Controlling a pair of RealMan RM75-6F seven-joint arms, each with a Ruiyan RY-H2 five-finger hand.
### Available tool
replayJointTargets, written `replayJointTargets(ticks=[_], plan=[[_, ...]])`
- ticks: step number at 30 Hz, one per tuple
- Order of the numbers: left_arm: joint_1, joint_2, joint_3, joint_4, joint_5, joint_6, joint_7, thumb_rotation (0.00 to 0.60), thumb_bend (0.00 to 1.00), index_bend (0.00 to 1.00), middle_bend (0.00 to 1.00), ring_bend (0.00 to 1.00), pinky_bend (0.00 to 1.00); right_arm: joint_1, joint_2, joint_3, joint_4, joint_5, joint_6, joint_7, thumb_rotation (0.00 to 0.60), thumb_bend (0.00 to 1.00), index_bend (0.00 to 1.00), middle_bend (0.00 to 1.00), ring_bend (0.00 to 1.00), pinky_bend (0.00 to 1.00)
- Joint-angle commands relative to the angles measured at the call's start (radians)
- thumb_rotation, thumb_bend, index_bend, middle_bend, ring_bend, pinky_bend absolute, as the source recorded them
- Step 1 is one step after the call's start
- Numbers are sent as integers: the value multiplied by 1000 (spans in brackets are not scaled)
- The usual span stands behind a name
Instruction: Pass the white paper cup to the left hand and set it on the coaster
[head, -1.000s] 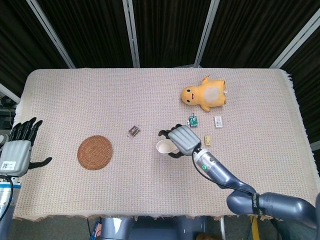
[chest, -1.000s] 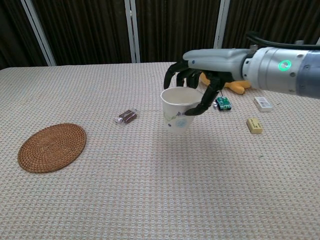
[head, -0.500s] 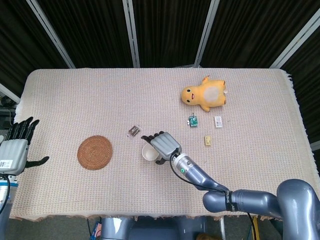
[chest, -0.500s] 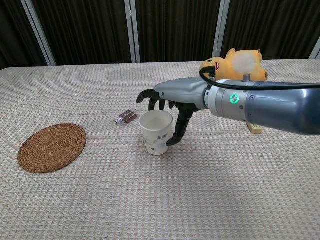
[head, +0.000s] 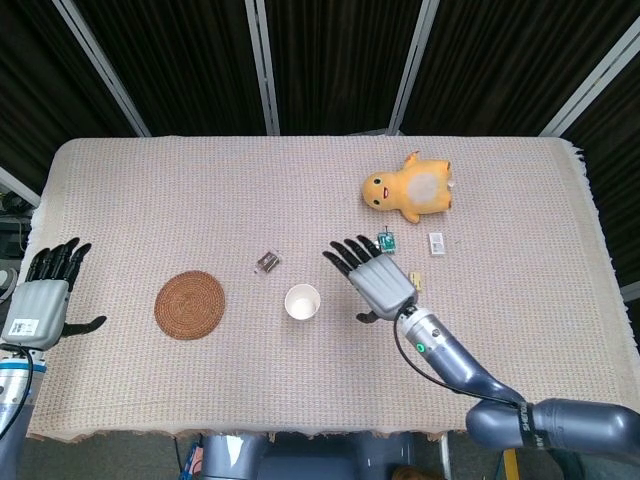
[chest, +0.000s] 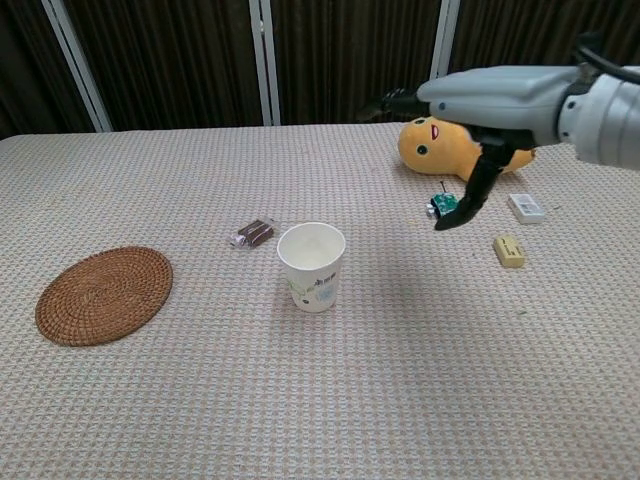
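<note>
The white paper cup (head: 302, 301) (chest: 312, 265) stands upright on the table by itself, mouth up. To its left lies the round woven coaster (head: 190, 304) (chest: 103, 294), bare. My right hand (head: 375, 278) (chest: 487, 103) hovers above the table to the right of the cup, fingers spread, holding nothing. At the table's left edge my left hand (head: 42, 300) is raised with fingers apart and nothing in it; the chest view does not show it.
A small dark wrapped item (head: 266, 262) (chest: 252, 233) lies just behind the cup. Right of the cup are a yellow plush toy (head: 410, 190) (chest: 455, 147), a small green object (head: 386, 241) (chest: 444, 207), a white block (head: 437, 243) (chest: 526, 208) and a tan block (chest: 508, 251).
My right hand carried the cup leftward and down, set it on the table, let go, then drew back up and to the right with fingers spread. The left hand shifted only slightly.
</note>
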Motion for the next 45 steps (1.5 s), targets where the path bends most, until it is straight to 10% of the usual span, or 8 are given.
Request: replayJointTargets(ticks=[1, 9, 22, 31, 45], plan=[[-25, -11, -1, -17, 40, -12, 18, 600, 0, 0, 0, 0, 0, -173, 110, -101, 86, -313, 251, 159, 600, 0, 0, 0, 0, 0], [-207, -59, -33, -51, 117, -218, 83, 600, 0, 7, 0, 0, 12, -348, 130, -174, 273, -405, 456, 412, 600, 0, 0, 0, 0, 0], [-534, -345, -127, 77, -58, -491, 299, 600, 0, 137, 82, 50, 145, -481, 88, -164, 364, -373, 553, 486, 600, 0, 0, 0, 0, 0], [-645, -463, -77, 202, -182, -494, 527, 600, 0, 168, 129, 101, 213, -495, 95, -130, 376, -376, 552, 514, 600, 0, 0, 0, 0, 0], [-690, -541, -40, 330, -122, -502, 441, 600, 0, 213, 160, 148, 280, -508, 94, -96, 381, -374, 532, 509, 600, 0, 0, 0, 0, 0]])
